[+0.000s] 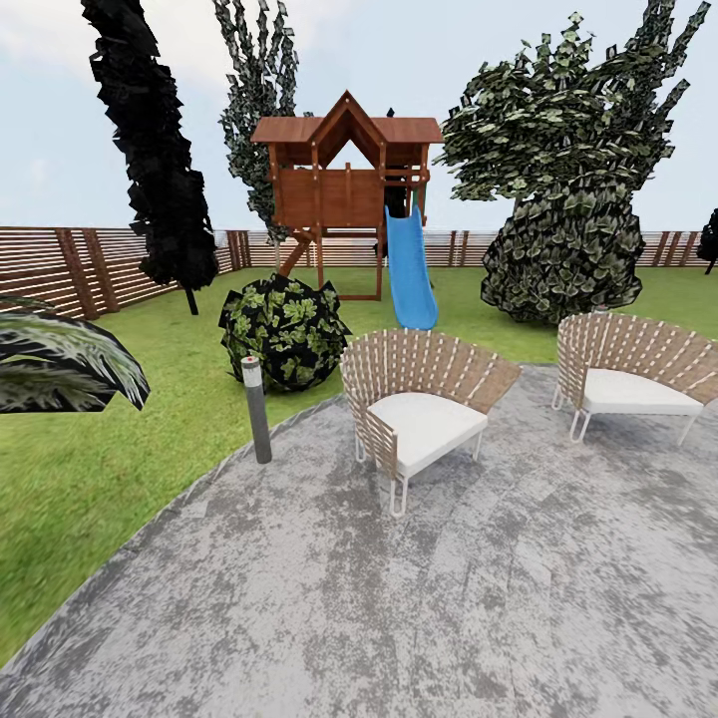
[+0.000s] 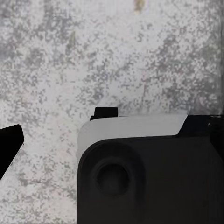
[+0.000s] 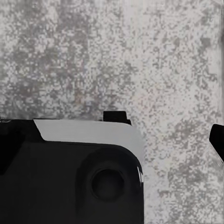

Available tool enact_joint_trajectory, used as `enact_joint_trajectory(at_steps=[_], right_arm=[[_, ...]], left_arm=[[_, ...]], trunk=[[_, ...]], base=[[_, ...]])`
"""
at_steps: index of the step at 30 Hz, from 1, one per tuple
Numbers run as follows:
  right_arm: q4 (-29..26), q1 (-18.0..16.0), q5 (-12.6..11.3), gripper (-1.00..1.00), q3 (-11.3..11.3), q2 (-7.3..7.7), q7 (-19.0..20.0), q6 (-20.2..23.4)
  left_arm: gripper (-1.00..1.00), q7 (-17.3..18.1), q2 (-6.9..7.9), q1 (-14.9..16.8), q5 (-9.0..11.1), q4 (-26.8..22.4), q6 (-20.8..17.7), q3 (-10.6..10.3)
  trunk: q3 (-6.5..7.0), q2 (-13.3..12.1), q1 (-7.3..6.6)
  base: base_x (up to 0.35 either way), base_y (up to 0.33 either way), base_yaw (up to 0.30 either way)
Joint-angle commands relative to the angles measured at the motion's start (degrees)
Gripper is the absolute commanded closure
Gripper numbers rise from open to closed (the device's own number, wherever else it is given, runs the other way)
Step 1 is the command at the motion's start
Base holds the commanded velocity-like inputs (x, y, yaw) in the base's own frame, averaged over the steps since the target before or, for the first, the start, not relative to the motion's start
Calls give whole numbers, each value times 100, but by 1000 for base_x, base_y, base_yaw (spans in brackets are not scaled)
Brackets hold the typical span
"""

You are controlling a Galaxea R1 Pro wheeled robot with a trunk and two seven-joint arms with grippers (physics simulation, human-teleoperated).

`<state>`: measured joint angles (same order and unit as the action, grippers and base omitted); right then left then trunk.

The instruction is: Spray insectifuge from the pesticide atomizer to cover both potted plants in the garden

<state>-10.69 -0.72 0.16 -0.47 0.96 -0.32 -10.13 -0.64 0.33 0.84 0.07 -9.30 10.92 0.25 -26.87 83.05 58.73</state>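
The pesticide atomizer and the two potted plants are out of view. I am in the garden, on the round grey paved patio (image 1: 419, 598), with green lawn (image 1: 90, 469) to the left and the brown slatted fence (image 1: 70, 264) behind it. In the left wrist view one black finger (image 2: 9, 145) of the left gripper pokes in over the paving. The right wrist view likewise catches a single black finger (image 3: 218, 140) of the right gripper. Neither view reveals how the jaws stand. Both wrist cameras look down past my own dark body (image 2: 149, 182) at the paving.
Two slatted chairs with white cushions (image 1: 424, 414) (image 1: 633, 379) stand on the patio ahead. A grey bollard light (image 1: 256, 409) marks the patio edge, with a dark-leaved shrub (image 1: 284, 329) behind it. A wooden playhouse (image 1: 344, 189) with a blue slide (image 1: 409, 264) stands on the lawn, and a big bush (image 1: 563, 249) is to the right.
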Motion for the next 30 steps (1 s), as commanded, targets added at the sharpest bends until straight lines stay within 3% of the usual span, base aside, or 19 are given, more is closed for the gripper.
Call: enact_joint_trajectory(at_steps=[1, 12, 30], right_arm=[[-1234, -6, 1, -100, -5, 0, -3, -603], [-1716, -169, -6, -100, -6, 67, -3, -797], [-1787, -367, 11, -100, 18, 72, 15, -841]], left_arm=[[-100, -7, 1, 33, 1, -1089, 636, 1], [-100, 1, 46, 528, 1, -1263, 647, -7], [-100, 55, 113, 533, -26, -1209, 654, 16]], trunk=[[-6, 3, 0], [-6, 3, 0], [0, 3, 0]], base=[[0, 0, 0], [0, 0, 0], [0, 0, -38]])
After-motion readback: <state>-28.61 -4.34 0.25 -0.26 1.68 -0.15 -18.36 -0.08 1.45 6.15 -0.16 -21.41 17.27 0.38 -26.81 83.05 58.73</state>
